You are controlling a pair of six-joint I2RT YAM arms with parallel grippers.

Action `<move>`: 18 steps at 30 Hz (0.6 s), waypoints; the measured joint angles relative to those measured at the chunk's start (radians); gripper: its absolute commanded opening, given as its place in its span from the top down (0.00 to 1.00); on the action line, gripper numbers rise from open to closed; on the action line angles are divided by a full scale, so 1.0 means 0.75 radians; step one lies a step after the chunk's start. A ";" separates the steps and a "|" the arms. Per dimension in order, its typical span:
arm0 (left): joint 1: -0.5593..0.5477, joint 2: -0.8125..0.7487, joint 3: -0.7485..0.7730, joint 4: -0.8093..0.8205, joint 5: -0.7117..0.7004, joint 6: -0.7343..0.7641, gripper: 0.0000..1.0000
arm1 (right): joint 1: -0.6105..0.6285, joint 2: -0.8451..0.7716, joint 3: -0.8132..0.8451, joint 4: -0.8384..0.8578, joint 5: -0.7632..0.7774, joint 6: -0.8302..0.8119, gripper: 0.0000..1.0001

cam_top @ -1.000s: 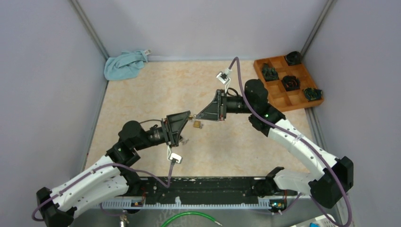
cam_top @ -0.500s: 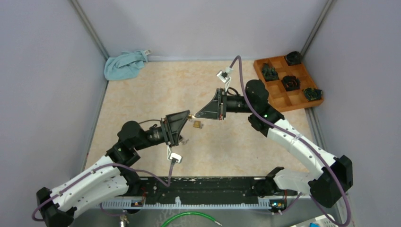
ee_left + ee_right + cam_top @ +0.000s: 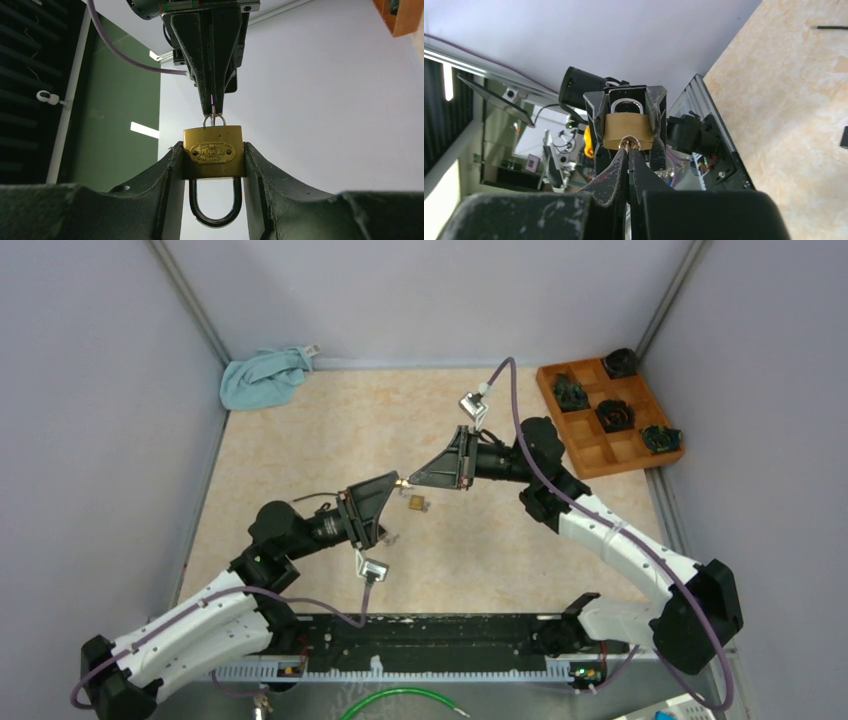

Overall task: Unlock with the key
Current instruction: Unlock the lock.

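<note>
Here L claw (image 3: 212,155) pinches 1 padlock (image 3: 628,131), R claw (image 3: 629,152) squeezed tight on 1 key (image 3: 213,119) touching it.

padlock (image 3: 213,152) between left fingers (image 3: 165,192), right fingers (image 3: 207,60) at its end, tray (image 3: 588,448) far right

Soft, even overhead light; shadows on my beige speckled surface (image 3: 300,440) are faint. My wrist cameras show the brass padlock (image 3: 212,152) sharp, the pale wall (image 3: 325,100) behind it a soft, dull grey.
</note>
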 measured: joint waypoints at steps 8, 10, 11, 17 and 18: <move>0.005 -0.005 -0.033 0.077 -0.006 0.055 1.00 | 0.010 0.029 -0.007 0.052 0.002 0.252 1.00; 0.005 -0.003 -0.038 0.101 -0.006 0.060 1.00 | 0.010 0.029 -0.024 0.093 0.008 0.321 1.00; 0.005 -0.002 -0.043 0.111 -0.006 0.060 1.00 | 0.011 0.029 -0.034 0.109 0.012 0.353 1.00; 0.007 0.007 -0.088 0.188 -0.022 0.061 1.00 | 0.010 0.061 -0.050 0.154 0.007 0.458 1.00; 0.010 0.008 -0.097 0.199 -0.029 0.060 1.00 | 0.010 0.074 -0.050 0.159 0.004 0.470 1.00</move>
